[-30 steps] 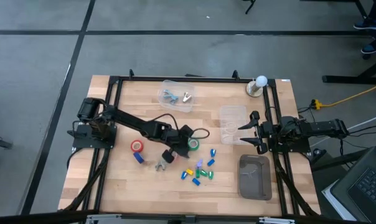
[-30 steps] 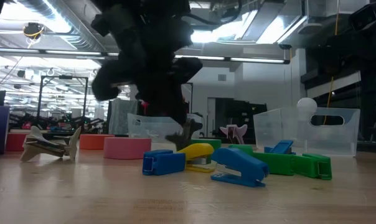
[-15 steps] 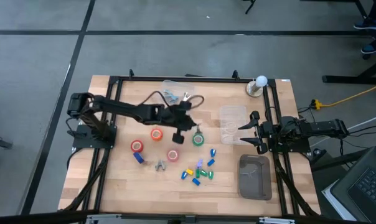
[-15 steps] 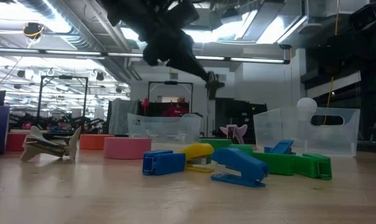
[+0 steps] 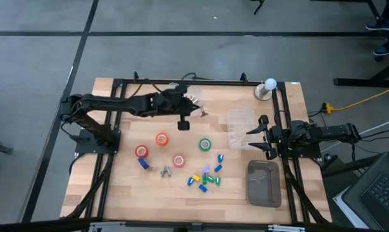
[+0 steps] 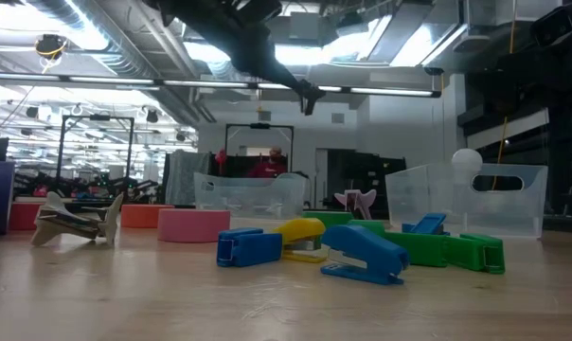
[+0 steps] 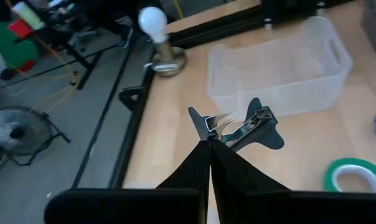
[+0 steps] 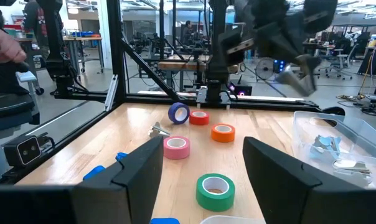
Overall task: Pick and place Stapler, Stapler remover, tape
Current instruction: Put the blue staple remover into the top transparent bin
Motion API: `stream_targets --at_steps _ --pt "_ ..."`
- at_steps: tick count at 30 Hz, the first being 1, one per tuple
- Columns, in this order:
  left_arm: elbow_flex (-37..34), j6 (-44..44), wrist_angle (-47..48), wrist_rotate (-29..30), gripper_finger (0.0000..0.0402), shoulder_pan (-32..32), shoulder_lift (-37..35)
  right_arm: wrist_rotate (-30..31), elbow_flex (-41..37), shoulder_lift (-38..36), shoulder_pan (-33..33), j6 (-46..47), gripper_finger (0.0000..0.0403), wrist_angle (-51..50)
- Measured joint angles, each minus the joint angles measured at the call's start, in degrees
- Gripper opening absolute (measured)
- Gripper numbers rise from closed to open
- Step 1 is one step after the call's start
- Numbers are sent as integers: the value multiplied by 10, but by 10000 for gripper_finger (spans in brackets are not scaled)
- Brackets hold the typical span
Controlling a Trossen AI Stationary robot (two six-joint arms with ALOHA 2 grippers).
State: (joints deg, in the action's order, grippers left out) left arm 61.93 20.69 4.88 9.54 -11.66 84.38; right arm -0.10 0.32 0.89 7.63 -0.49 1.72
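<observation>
My left gripper [image 5: 198, 111] is raised above the far middle of the table, shut on a metal stapler remover [image 7: 241, 126], just beside a clear bin [image 5: 179, 96] that holds more removers. Red [image 5: 142, 151], orange [image 5: 161, 138], pink [image 5: 179, 160] and green [image 5: 205, 145] tape rolls lie flat on the wood. Small blue, yellow and green staplers [image 5: 205, 178] lie in a cluster toward the near side. A second stapler remover [image 5: 165, 171] rests on the table. My right gripper [image 5: 254, 136] waits open at the right edge. My left gripper pinches one wing of the stapler remover [image 7: 203, 129] between its two fingertips. The fingers slant down, pointing toward the table's right. The remover juts out beyond the fingertips, lifted clear of the table, its claws [image 7: 223, 120] and other wing free.
An empty clear bin [image 5: 241, 127] and a grey tray [image 5: 264, 183] stand at the right. A light bulb on a base [image 5: 269, 87] stands at the far right corner. Black frame rails [image 5: 117, 129] run along both sides.
My left gripper has risen from low among the tape rolls and gone toward the table's far edge, rolling its wrist and staying shut. The stapler remover went up with it and now hangs clear. The pink roll, covered before, shows again.
</observation>
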Motion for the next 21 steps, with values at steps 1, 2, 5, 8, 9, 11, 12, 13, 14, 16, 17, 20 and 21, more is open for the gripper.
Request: stream_targets --at_steps 1,2,5,8,9,11,12,13,14,16,17,20,21 --pt "0 0 1 -1 3 -7 -1 0 0 0 0 0 225 0" --pt "0 0 1 -1 3 -15 -1 0 0 0 0 0 225 0" --pt "0 0 3 -1 3 -39 -1 0 0 0 0 0 225 0" --pt "0 -1 10 -1 3 -62 4 0 0 0 0 0 225 0" --pt "-1 -4 21 -1 3 -70 5 0 0 0 0 0 225 0" --pt "-1 -10 24 -1 3 -83 10 0 0 0 0 0 225 0" --pt "-1 -15 31 0 3 -90 13 0 0 0 0 0 225 0" --pt "-1 -20 43 2 3 -97 15 0 0 0 0 0 225 0" --pt "-1 -21 49 6 3 -103 19 0 0 0 0 0 225 0" --pt "-1 -21 55 16 3 -114 28 0 0 0 0 0 225 0" --pt "-1 -21 63 20 3 -120 33 0 0 0 0 0 225 0" --pt "-1 -26 69 26 3 -136 50 0 0 0 0 0 225 0" --pt "-1 -28 74 26 3 -142 55 0 0 0 0 0 225 0"
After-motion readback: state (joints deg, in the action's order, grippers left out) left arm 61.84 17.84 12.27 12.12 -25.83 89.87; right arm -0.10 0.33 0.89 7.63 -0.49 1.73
